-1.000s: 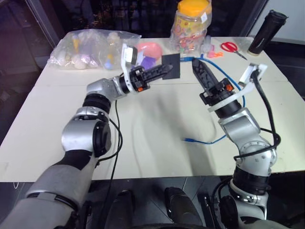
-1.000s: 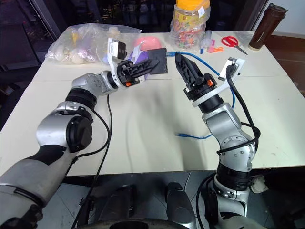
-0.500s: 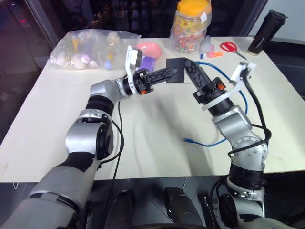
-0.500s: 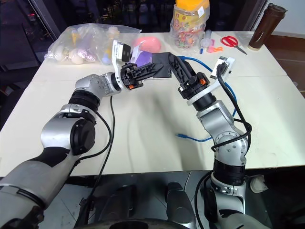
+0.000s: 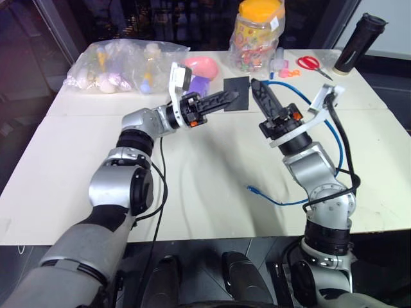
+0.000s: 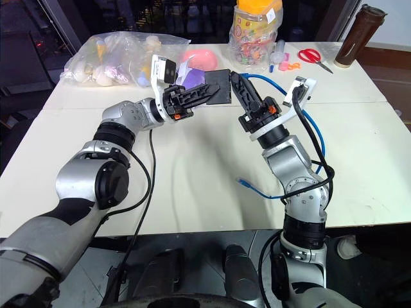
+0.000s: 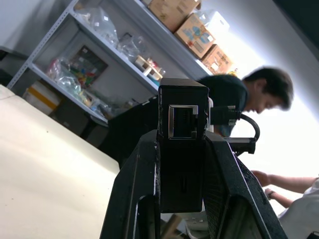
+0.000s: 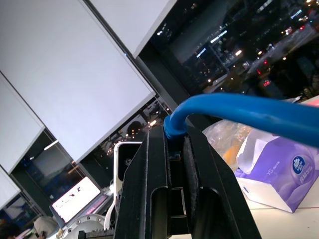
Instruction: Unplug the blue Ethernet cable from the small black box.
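While my left gripper (image 7: pixel 180 164) clamps the small black box (image 5: pixel 235 102) above the table (image 5: pixel 192 173), its port empty, my right gripper (image 8: pixel 169 164) pinches the blue Ethernet cable (image 8: pixel 239 112) at its plug just beside the box; the cord trails down onto the table.

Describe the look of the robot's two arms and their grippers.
Both arms are silver-grey metal with black joint rings. Each gripper, left and right, has two long black fingers, orange marks at the base and a white wrist bracket. Black cables run along both forearms.
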Robot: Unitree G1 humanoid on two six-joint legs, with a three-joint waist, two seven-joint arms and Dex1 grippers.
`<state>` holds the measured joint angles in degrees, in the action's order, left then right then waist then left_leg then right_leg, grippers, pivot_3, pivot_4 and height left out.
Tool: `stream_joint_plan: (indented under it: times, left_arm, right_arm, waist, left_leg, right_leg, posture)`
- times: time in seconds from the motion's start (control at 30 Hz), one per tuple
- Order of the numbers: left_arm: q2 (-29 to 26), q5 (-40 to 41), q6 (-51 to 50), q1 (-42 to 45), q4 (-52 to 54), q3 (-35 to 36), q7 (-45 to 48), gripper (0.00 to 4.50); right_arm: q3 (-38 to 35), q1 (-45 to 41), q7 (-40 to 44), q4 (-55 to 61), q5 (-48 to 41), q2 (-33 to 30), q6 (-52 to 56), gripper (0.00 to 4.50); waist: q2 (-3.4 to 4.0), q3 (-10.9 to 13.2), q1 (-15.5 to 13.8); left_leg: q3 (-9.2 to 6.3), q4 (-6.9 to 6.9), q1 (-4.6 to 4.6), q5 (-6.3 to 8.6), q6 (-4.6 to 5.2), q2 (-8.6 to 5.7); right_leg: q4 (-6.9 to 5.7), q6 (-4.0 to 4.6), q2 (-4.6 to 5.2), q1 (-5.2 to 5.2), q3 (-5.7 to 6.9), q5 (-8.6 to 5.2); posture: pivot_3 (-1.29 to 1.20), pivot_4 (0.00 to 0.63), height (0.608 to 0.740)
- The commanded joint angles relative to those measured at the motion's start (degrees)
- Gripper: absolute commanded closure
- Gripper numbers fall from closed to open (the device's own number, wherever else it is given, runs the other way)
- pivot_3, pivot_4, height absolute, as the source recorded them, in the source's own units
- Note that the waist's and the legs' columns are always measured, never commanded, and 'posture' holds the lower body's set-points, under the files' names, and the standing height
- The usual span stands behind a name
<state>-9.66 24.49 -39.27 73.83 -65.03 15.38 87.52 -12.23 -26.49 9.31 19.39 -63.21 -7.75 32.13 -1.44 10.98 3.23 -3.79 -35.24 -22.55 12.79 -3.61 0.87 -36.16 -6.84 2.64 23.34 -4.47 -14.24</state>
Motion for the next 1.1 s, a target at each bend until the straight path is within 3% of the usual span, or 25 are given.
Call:
stream_joint_plan:
  times: [0.03,0.2,0.37,0.47,0.57,0.7,0.83,1.0,1.1]
  left_arm:
    - [-0.47,1.64,1.75,0.72,1.11,1.73,-2.59,3.99]
    - [-4.01,2.18,3.19,0.01,1.23,2.85,-3.32,3.99]
    - [-5.42,1.81,4.29,-0.66,1.19,2.63,-4.4,3.99]
    - [-4.22,-1.97,12.06,-1.91,2.35,0.05,-9.73,3.99]
    - [0.5,-8.04,28.68,-5.09,6.12,-4.25,-19.04,3.99]
    - [5.39,-9.91,36.53,-9.44,10.3,-7.01,-22.9,3.99]
    - [8.38,-12.64,41.94,-12.92,12.64,-9.79,-28.23,3.99]
    - [11.2,-15.22,48.3,-15.53,11.93,-11.92,-35.06,3.99]
    - [12.16,-16.76,51.53,-15.99,9.25,-13.17,-37.69,3.99]
  right_arm:
    - [-1.04,-1.02,-1.56,-0.45,-0.31,0.57,-0.84,4.43]
    - [-11.0,-1.15,-3.74,-5.01,-5.1,-4.14,-2.78,4.43]
    - [-14.53,-1.58,-3.14,-7.82,-5.87,-8.53,-1.96,4.43]
    - [-14.56,-2.07,-3.68,-9.7,-3.35,-9.95,-1.95,4.43]
    - [-10.86,-3.32,-7.7,-17.47,6.37,-12.08,-1.43,4.43]
    - [-2.21,-5.13,-9.88,-29.41,23.74,-16.62,-2.73,4.43]
    - [3.17,-6.05,-5.12,-37.6,34.44,-19.54,-7.75,2.87]
    - [4.81,-5.55,-1.29,-39.19,41.1,-20.83,-10.79,0.13]
    - [5.98,-1.51,1.41,-31.01,41.79,-21.5,-7.45,0.05]
  waist:
    - [0.0,0.0,-0.02]
    - [0.0,0.0,-0.1]
    - [0.01,0.0,-0.57]
    - [0.0,0.0,-0.71]
    - [0.01,0.0,-0.84]
    - [0.0,0.0,-0.99]
    - [0.01,0.0,-0.8]
    - [0.01,0.0,-0.68]
    - [0.01,0.0,-0.76]
  left_leg:
    - [0.0,0.0,0.0,0.0,0.0,0.0]
    - [0.0,0.01,0.0,0.0,0.0,0.0]
    - [0.02,0.09,-0.01,0.0,0.01,0.0]
    - [0.01,0.06,-0.01,0.0,0.01,0.01]
    - [0.06,0.02,0.0,0.0,0.01,0.0]
    - [0.16,0.01,-0.01,0.0,0.0,-0.02]
    - [0.2,0.05,-0.1,0.01,0.01,-0.03]
    - [0.23,0.02,-0.06,0.01,0.02,-0.03]
    - [0.22,0.0,-0.03,0.01,0.02,-0.03]
  right_leg:
    - [0.0,0.0,0.0,0.0,0.0,0.0]
    - [0.01,0.0,0.01,0.01,0.0,0.0]
    - [0.04,0.0,0.01,0.04,0.0,0.0]
    - [0.03,0.0,0.0,0.03,0.0,0.0]
    - [0.04,0.0,0.04,0.0,-0.03,0.0]
    - [0.09,0.0,0.05,0.03,-0.11,0.01]
    - [0.13,0.0,0.04,0.12,-0.15,0.0]
    - [0.12,-0.02,0.03,0.1,-0.19,0.0]
    - [0.12,-0.02,0.01,0.06,-0.18,0.01]
  posture:
    - [0.0,0.15,0.739]
    - [0.0,0.15,0.739]
    - [0.0,0.15,0.739]
    - [0.0,0.15,0.739]
    - [0.0,0.15,0.739]
    - [0.0,0.15,0.739]
    - [0.0,0.15,0.739]
    - [0.0,0.15,0.739]
    - [0.0,0.15,0.739]
